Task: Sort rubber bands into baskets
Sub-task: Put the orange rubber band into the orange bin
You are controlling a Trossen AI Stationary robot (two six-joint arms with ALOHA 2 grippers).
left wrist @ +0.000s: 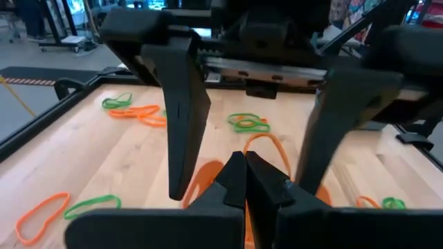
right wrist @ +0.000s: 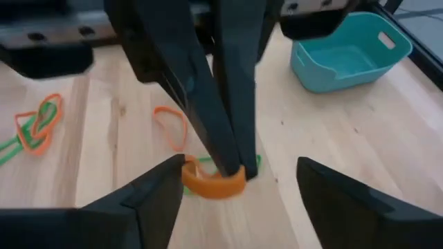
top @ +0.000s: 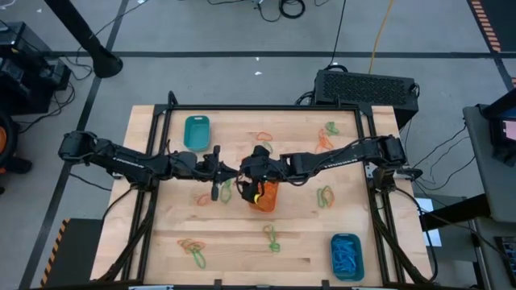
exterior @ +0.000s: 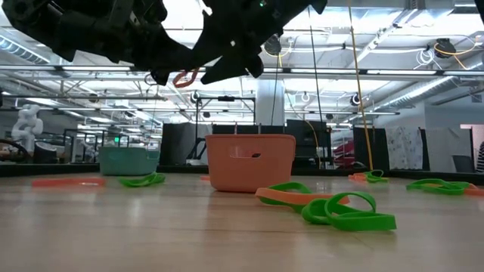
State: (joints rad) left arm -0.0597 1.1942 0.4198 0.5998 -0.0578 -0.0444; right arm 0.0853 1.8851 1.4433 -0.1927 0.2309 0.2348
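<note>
We see the left end effector (top: 216,171) pressed together on an orange rubber band (right wrist: 213,182), pinching it in the air just beside the orange basket (top: 267,196). The right end effector (top: 244,179) is spread wide, its fingers on either side of the left one, above that basket's edge. Other rubber bands (top: 192,250) lie scattered on the counter (top: 234,242) around the orange basket.

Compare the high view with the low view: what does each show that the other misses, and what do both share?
Only the high view shows the teal basket of blue bands at the table's near right corner. Only the low view shows the orange band hanging from the shut left gripper, above the table. Both show the orange basket and the empty teal basket.
</note>
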